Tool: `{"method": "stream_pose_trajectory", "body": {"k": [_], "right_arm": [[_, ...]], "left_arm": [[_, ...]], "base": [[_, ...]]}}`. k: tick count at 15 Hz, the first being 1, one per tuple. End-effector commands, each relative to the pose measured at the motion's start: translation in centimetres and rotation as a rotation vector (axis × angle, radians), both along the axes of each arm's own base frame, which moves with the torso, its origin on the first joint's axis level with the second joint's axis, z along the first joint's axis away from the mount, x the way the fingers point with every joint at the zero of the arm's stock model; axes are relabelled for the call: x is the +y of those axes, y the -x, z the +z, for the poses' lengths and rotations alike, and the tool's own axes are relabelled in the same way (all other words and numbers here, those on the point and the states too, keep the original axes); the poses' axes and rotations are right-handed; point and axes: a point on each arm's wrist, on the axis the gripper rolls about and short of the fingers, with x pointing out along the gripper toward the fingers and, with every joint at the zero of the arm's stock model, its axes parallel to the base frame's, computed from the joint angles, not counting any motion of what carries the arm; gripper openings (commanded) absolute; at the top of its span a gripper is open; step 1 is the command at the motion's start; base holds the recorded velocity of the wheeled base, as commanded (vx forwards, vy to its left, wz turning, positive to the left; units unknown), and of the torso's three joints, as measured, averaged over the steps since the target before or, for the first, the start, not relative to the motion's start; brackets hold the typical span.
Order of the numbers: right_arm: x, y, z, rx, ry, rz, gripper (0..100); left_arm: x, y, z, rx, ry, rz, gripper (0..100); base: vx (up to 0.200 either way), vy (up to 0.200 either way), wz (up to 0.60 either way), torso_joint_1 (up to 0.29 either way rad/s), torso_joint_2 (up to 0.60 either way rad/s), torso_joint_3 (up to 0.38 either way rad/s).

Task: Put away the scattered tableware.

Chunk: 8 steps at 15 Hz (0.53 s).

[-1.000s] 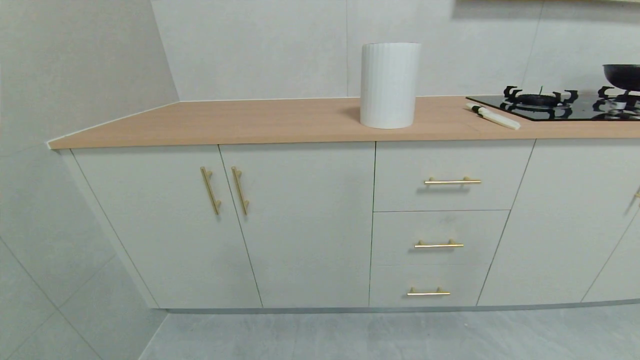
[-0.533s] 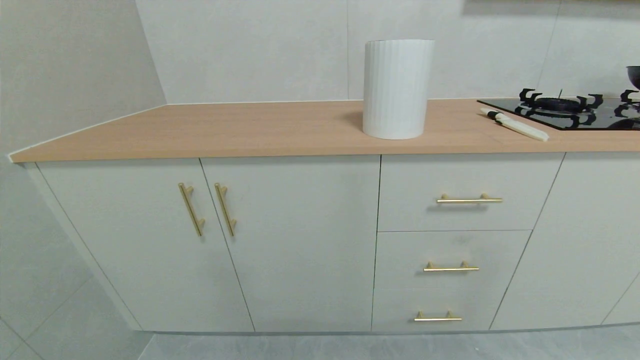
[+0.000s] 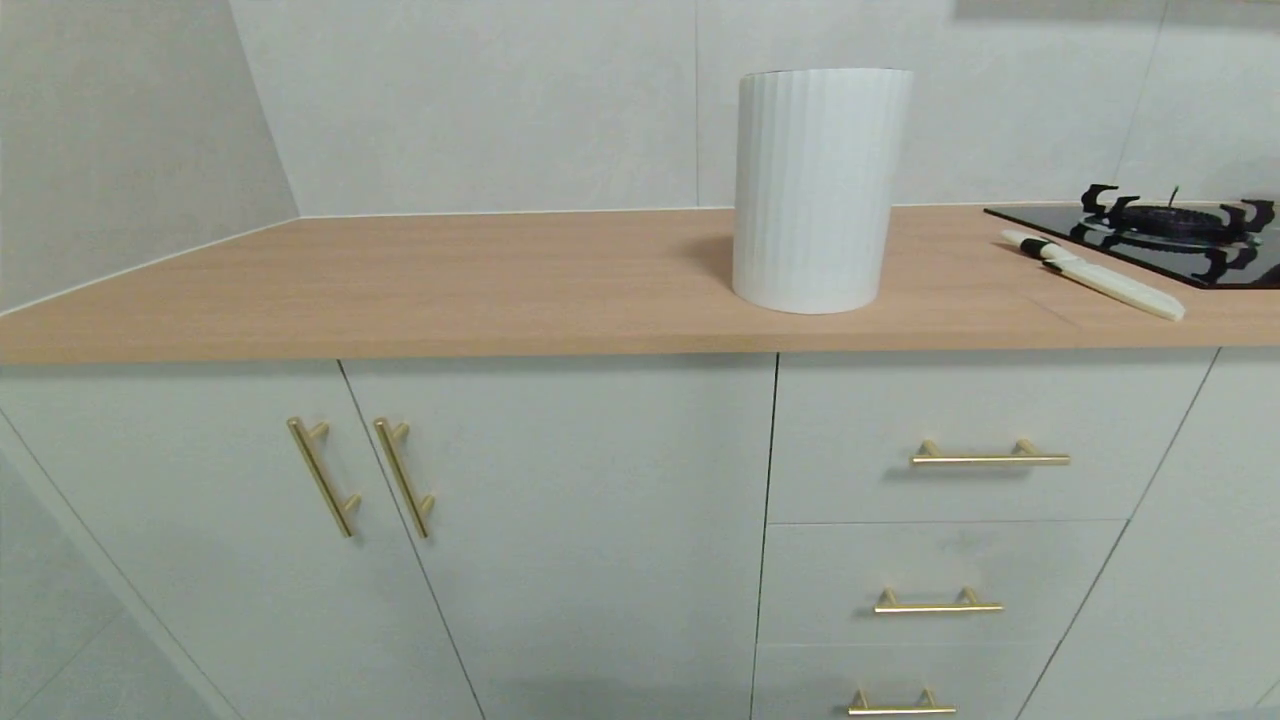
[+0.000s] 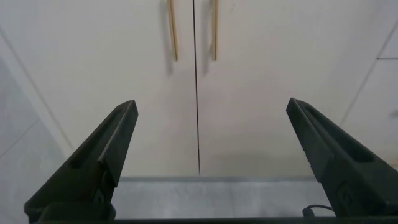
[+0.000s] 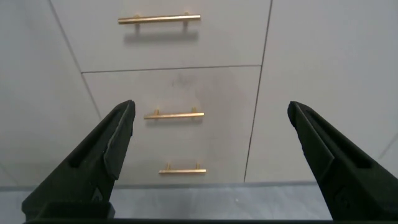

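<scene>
A tall white ribbed cylinder holder [image 3: 818, 188] stands upright on the wooden countertop [image 3: 450, 280]. To its right a knife [image 3: 1095, 275] with a cream blade and a black-and-cream handle lies flat beside the hob. My left gripper [image 4: 211, 109] is open, low down, facing the double cabinet doors [image 4: 196, 74]. My right gripper [image 5: 208, 112] is open too, facing the stack of drawers [image 5: 174, 74]. Nothing is between either pair of fingers.
A black glass gas hob [image 3: 1170, 235] with burner grates sits at the counter's right end. Below the counter are two doors with gold handles [image 3: 360, 478] and three drawers with gold bar handles [image 3: 988, 458]. Tiled walls close the back and left.
The whole head view has shifted: the counter, holder and knife look larger and lower, so the camera has come closer. The things on the counter have not moved.
</scene>
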Motion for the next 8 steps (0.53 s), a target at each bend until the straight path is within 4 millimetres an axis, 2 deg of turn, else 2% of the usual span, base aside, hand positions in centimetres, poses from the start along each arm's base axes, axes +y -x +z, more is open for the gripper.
{"method": "stream_pose_trajectory", "body": {"k": [1, 8], "right_arm": [[0.00, -0.01, 0.01, 0.002, 0.000, 0.001, 100], [0.00, -0.01, 0.01, 0.002, 0.000, 0.001, 100]], "left_arm": [[0.00, 0.00, 0.00, 0.001, 0.000, 0.001, 100], [0.00, 0.00, 0.01, -0.001, 0.002, 0.001, 100]], "base": [[0.200, 0.000, 0.00, 0.002, 0.00, 0.002], [0.000, 0.000, 0.00, 0.000, 0.00, 0.000]]}}
